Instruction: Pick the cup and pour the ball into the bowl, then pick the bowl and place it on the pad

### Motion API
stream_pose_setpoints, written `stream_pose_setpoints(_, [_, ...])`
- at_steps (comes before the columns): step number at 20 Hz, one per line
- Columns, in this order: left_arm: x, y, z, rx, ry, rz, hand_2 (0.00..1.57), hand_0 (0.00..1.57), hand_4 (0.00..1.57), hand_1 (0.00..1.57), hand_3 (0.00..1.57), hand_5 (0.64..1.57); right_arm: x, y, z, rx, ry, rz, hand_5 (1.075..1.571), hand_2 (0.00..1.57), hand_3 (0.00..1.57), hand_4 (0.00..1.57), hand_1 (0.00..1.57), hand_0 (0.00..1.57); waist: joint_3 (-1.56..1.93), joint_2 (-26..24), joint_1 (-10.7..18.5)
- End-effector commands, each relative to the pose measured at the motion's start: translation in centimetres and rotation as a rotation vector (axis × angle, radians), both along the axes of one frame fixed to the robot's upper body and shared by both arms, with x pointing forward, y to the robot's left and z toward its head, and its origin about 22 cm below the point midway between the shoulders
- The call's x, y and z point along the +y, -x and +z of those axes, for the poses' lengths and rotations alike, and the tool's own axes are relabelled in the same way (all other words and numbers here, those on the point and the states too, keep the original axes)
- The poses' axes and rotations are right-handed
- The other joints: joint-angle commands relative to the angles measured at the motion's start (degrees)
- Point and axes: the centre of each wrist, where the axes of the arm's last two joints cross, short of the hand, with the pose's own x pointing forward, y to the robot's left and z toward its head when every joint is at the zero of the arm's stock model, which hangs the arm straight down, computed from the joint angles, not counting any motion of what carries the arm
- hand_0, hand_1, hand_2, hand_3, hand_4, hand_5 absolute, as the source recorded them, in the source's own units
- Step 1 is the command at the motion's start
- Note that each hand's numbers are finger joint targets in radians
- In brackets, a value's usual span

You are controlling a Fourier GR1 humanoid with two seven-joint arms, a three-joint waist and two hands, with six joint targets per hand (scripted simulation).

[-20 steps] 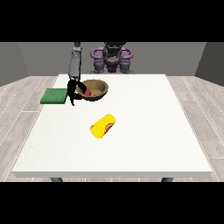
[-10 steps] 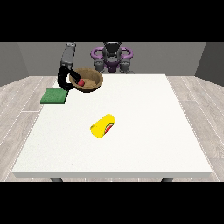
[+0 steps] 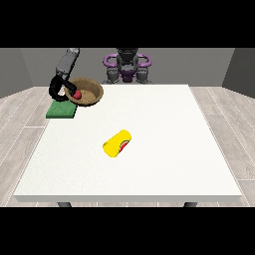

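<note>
The hand at the view's left (image 3: 59, 87) is closed on the brown bowl (image 3: 88, 92): its black fingers are curled over the bowl's left rim and grip it there. The bowl is tilted, with its opening turned a little toward the camera. It appears lifted off the white tabletop (image 3: 164, 144), above the right edge of the green pad (image 3: 61, 110), but I cannot tell for sure whether its bottom touches the pad or the tabletop. Inside the bowl, near the left wall and just beside the fingers, lies the red ball (image 3: 77, 94).

The green pad lies flat at the far left corner of the tabletop, directly below the hand, and it seems to reach over the left edge of the tabletop a little. The grey forearm (image 3: 68, 61) goes from the hand up and slightly to the right, toward the robot's body (image 3: 127, 64) behind the far edge of the tabletop.

The yellow cup (image 3: 117, 143) lies on its side near the middle of the tabletop, well apart from the bowl and the pad. Its open end points toward the lower left, and some red and green colour shows on the cup's outer side. Nothing touches the cup.

At the view's right no hand is seen; only the purple and grey parts of the robot's body show behind the tabletop.
</note>
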Motion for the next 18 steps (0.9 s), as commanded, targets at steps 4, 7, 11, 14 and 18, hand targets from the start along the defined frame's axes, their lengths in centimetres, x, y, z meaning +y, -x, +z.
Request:
stream_pose_setpoints(4, [-1.3,-0.9,-1.7,0.034,0.001,-0.001,0.00,0.00,0.00,0.00,0.00,1.533,-2.1,0.1,-1.9,0.020,0.015,-0.026,1.528,1.57,1.57,1.30,1.57,1.57,0.06,-1.85,-0.45])
stream_pose_setpoints(7, [-1.1,-0.1,0.0,-0.038,0.005,0.008,0.00,0.00,0.00,0.00,0.00,1.532,-6.5,0.7,-0.4,-0.064,-0.002,-0.035,1.534,1.57,1.57,1.31,1.57,1.57,0.11,1.91,0.25])
stream_pose_setpoints(11, [-2.2,0.1,1.2,-0.042,-0.034,0.004,0.00,0.00,0.00,0.00,0.00,1.534,-7.9,0.2,0.0,-0.078,-0.063,-0.053,1.535,1.57,1.21,1.28,1.57,1.57,0.13,2.90,1.31])
stream_pose_setpoints(14, [-1.5,1.4,3.3,-0.105,-0.041,0.031,0.00,0.00,0.15,0.00,0.00,1.533,-9.7,0.0,2.2,-0.136,-0.062,-0.050,1.543,1.57,0.93,1.29,1.57,1.57,0.11,6.72,1.69])
stream_pose_setpoints(18, [-2.4,2.8,6.2,-0.112,-0.059,-0.009,0.00,0.00,0.13,0.00,0.00,1.532,-12.2,1.3,1.3,-0.146,-0.003,-0.087,1.552,1.57,0.59,1.30,1.57,1.57,0.20,7.32,1.80])
